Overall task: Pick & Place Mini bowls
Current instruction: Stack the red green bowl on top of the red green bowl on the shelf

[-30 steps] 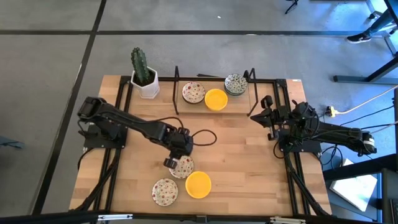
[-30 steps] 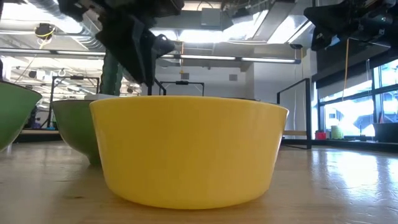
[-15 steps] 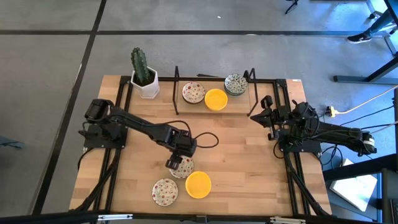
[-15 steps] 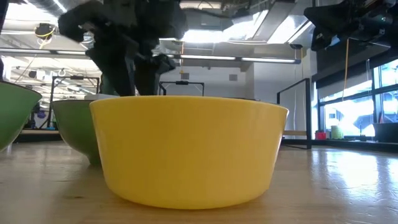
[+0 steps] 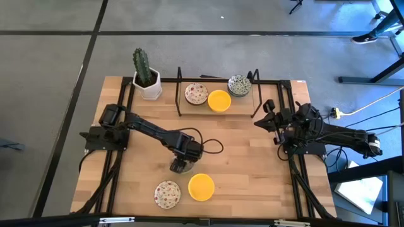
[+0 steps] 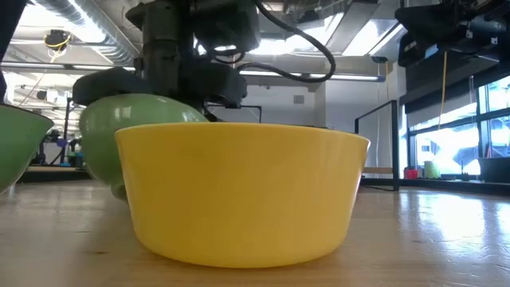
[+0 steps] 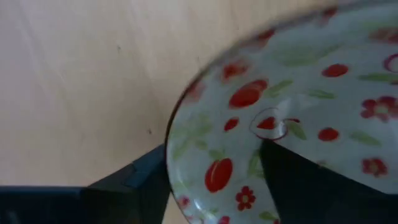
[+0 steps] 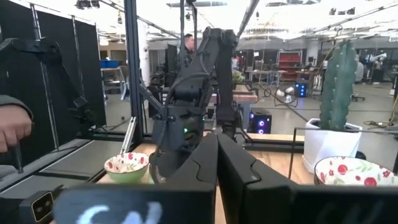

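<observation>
My left gripper (image 5: 181, 165) stands open over a mini bowl (image 7: 280, 93), white with red flowers inside and green outside (image 6: 135, 127). It hides most of that bowl from above. The bowl is tipped, its green outer wall toward the table's near edge. A yellow mini bowl (image 5: 201, 187) and a red-speckled one (image 5: 168, 194) sit on their bases near the front edge. Three more rest at the back: red-speckled (image 5: 196, 94), yellow (image 5: 219, 101) and green-blue (image 5: 239, 85). My right gripper (image 5: 268, 116) waits shut at the table's right side. My left gripper comes at the bowl from above, pointing down, astride its rim (image 7: 177, 143). One finger (image 7: 298, 186) lies on the flowered inner surface and the other (image 7: 137, 183) stands just outside the rim. The gap between them is wider than the wall. The bowl sits tipped on the table.
A cactus in a white square pot (image 5: 150, 85) stands at the back left. Black metal frames (image 5: 179, 88) flank the back bowls. Arm cables loop over the table's middle (image 5: 211, 146). A person's hand (image 8: 12, 127) shows beyond the table in the right wrist view.
My left gripper has gone almost straight down over the bowl, and now stands more upright. The bowl, level on its base a second ago, has tipped with its green outside toward the near edge.
</observation>
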Tool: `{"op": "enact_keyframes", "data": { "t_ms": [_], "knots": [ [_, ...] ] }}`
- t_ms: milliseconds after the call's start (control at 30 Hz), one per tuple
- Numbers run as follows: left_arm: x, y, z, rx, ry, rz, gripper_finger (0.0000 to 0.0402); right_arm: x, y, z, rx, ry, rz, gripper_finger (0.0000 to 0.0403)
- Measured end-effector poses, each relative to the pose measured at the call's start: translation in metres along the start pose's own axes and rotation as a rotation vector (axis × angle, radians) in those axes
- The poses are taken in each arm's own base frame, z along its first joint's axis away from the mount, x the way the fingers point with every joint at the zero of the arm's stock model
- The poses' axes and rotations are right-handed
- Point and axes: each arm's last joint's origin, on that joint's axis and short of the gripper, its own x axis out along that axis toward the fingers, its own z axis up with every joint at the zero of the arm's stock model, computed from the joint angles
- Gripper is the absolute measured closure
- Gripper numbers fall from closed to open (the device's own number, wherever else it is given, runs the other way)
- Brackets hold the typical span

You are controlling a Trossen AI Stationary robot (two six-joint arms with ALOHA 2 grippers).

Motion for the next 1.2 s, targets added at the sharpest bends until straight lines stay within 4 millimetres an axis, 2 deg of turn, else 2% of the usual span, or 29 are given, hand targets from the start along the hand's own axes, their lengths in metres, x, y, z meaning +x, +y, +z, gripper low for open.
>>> {"op": "enact_keyframes", "data": {
  "t_ms": [233, 367, 600, 667, 800, 967, 1100, 1200],
  "knots": [
    [-0.002, 0.000, 0.000, 0.002, -0.006, 0.009, 0.0194, 0.000, 0.000, -0.001, 0.007, 0.010, 0.000, 0.0398],
    [-0.005, 0.000, -0.001, 0.007, -0.011, 0.019, 0.0242, 0.000, 0.000, -0.002, 0.011, 0.021, -0.002, 0.0398],
    [-0.011, -0.008, 0.001, 0.080, -0.034, -0.020, 0.0372, 0.000, 0.000, -0.003, 0.012, 0.030, -0.010, 0.0398],
    [-0.013, -0.009, 0.002, 0.091, -0.044, -0.038, 0.0386, 0.000, -0.001, -0.004, 0.015, 0.036, -0.011, 0.0398],
    [-0.018, -0.010, 0.001, 0.100, -0.058, -0.037, 0.0385, 0.000, -0.001, -0.005, 0.015, 0.043, -0.013, 0.0398],
    [-0.044, -0.007, -0.007, 0.123, -0.094, 0.022, 0.0395, 0.000, -0.001, -0.005, 0.015, 0.044, -0.013, 0.0398],
    [-0.088, 0.002, -0.016, 0.058, -0.221, 0.062, 0.0395, 0.000, -0.001, -0.006, 0.019, 0.054, -0.013, 0.0398],
    [-0.109, 0.003, -0.036, 0.014, -0.297, 0.046, 0.0395, 0.000, -0.001, -0.006, 0.018, 0.057, -0.014, 0.0398]
  ]
}}
